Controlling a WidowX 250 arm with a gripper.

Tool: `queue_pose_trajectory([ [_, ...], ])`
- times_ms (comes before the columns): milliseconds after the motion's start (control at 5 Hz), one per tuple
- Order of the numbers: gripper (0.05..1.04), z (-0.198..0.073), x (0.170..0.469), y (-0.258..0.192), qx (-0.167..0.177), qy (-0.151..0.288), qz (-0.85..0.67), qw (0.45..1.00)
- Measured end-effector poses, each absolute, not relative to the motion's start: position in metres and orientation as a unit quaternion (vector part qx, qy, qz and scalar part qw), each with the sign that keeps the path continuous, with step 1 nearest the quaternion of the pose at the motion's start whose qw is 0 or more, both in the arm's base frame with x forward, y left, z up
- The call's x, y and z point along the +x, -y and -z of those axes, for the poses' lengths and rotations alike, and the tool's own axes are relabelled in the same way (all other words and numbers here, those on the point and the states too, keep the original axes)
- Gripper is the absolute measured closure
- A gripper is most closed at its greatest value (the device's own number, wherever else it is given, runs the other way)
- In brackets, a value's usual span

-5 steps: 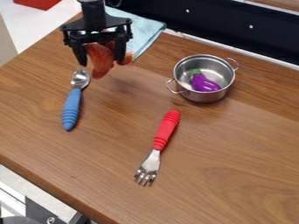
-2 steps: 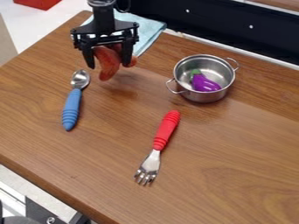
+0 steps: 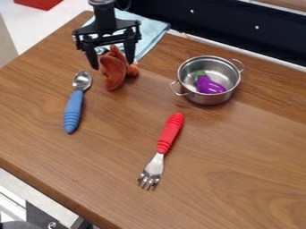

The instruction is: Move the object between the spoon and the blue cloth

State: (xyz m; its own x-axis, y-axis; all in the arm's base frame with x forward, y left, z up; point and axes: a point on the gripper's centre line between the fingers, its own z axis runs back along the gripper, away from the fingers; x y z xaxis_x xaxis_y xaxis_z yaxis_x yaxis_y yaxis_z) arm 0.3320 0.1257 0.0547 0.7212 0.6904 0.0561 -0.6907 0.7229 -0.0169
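In the frame's upper left, my gripper spreads its fingers wide over the orange toy, between spoon and blue cloth.

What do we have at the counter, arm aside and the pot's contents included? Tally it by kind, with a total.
Cutlery: 2 (spoon, fork)
Pots: 1 (steel pot)
Toy vegetables: 1 (eggplant)
Cloths: 1 (blue cloth)
Unidentified: 1 (orange-brown object)
Total: 6
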Motion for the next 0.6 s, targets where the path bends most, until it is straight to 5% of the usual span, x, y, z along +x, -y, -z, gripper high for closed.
queue_pose_trajectory([
  [600, 0.085, -0.055, 0.323, -0.118, -0.013, 0.001, -0.357, 0.934],
])
